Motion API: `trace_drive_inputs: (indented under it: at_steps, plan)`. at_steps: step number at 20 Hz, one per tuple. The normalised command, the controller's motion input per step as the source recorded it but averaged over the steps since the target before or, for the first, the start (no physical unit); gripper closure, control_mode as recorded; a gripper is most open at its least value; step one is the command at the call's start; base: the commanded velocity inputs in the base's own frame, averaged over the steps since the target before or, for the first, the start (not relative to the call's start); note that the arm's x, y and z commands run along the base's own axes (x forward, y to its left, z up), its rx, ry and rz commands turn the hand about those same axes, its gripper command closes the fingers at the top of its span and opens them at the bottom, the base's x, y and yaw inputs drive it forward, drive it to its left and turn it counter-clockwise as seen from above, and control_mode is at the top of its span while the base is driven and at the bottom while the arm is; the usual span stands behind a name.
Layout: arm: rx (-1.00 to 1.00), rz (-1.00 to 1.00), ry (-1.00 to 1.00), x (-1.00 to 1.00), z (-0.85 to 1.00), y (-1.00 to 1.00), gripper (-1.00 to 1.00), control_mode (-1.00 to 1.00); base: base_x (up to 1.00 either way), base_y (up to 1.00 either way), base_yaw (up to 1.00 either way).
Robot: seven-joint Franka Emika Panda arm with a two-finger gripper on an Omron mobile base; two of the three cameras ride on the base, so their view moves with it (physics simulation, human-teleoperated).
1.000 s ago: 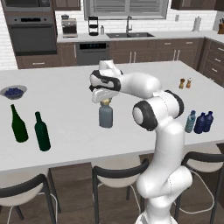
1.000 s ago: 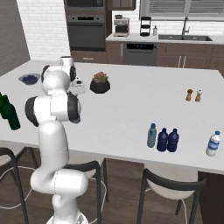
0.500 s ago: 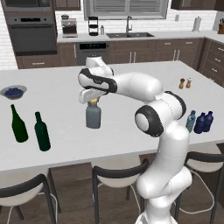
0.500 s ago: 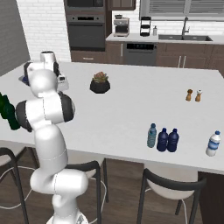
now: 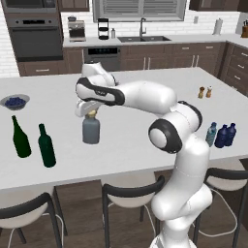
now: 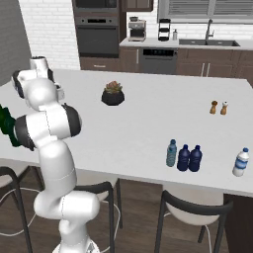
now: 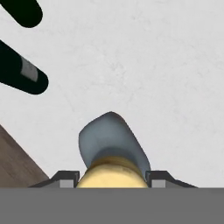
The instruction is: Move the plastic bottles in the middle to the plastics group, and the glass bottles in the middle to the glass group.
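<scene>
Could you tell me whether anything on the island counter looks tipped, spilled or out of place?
Nothing is tipped or spilled. The squat grey bottle with the tan cap stands upright, gripped at its cap by the gripper, apart from the two tall dark green bottles.

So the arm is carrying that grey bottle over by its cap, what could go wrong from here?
The hand pinches only the tan cork-like cap of the squat grey-blue glass bottle, so the body could swing or slip free. The two tall dark green bottles stand close by on the white counter; a low pass or careless set-down might knock one over.
</scene>
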Motion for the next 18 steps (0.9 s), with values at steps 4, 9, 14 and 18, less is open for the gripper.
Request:
trace_drive_inputs:
  at_steps: [4,9,14,18]
  plan:
    - [0.01,0.14,-0.01,-0.29,0.0,0.61,1.0,-1.0,0.0,0.0,0.0]
    - [0.0,0.13,-0.02,-0.17,0.0,0.55,1.0,-1.0,0.0,0.0,0.0]
    - [0.0,0.07,-0.04,0.0,-0.03,0.32,1.0,-1.0,0.0,0.0,0.0]
    - [0.0,0.0,-0.04,0.0,-0.12,0.0,1.0,-1.0,0.0,0.0,0.0]
